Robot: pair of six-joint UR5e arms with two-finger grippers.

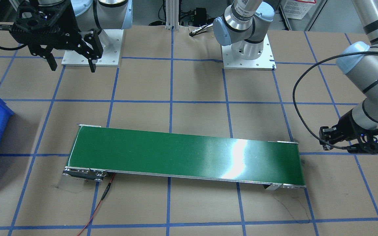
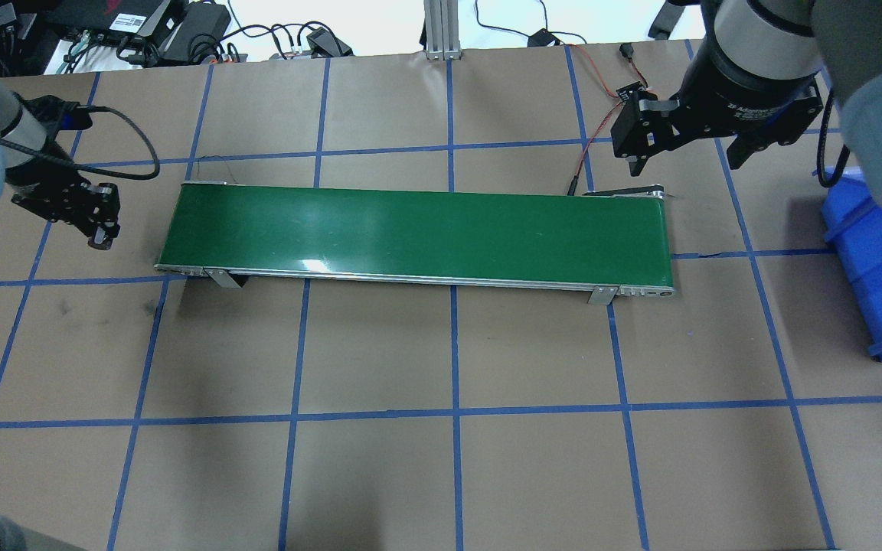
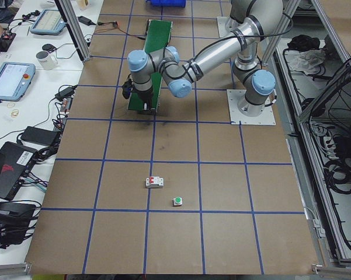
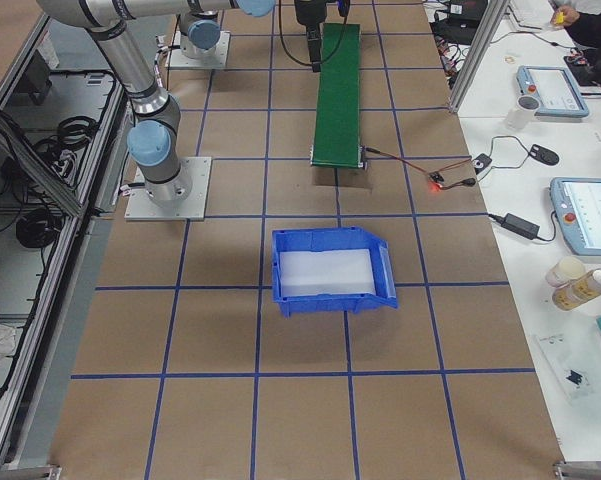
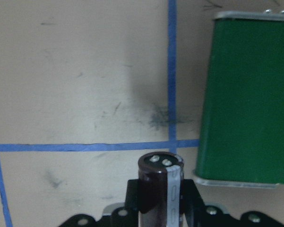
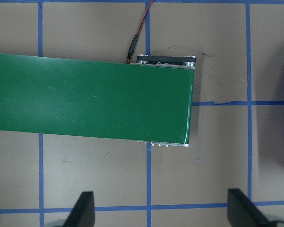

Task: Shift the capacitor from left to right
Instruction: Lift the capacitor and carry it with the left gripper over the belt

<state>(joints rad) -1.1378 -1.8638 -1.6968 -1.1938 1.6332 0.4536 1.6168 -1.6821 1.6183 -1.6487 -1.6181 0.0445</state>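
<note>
**A:** What do the left jaws hold?

**B:** The left gripper (image 5: pixel 161 205) is clamped on the capacitor (image 5: pixel 159 182). It is a dark cylinder with a pale stripe, pinched between the two black fingers (image 5: pixel 191 203). Two silvery terminals show on its far end.

**A:** Where is that?

**B:** It is above the brown table (image 5: pixel 75 71), just beside the left end of the green conveyor belt (image 5: pixel 245 94) and not over it. A crossing of blue tape lines (image 5: pixel 172 144) is close by.

**A:** And the right jaws?

**B:** The right gripper (image 6: pixel 163 213) is spread wide with nothing between its fingers. It hangs above the table near the belt's right end. A blue bin (image 2: pixel 881 268) sits farther right. A white breaker (image 3: pixel 155 182) and a green-capped button (image 3: pixel 177 201) lie near each other, a little past the belt's left end.
</note>
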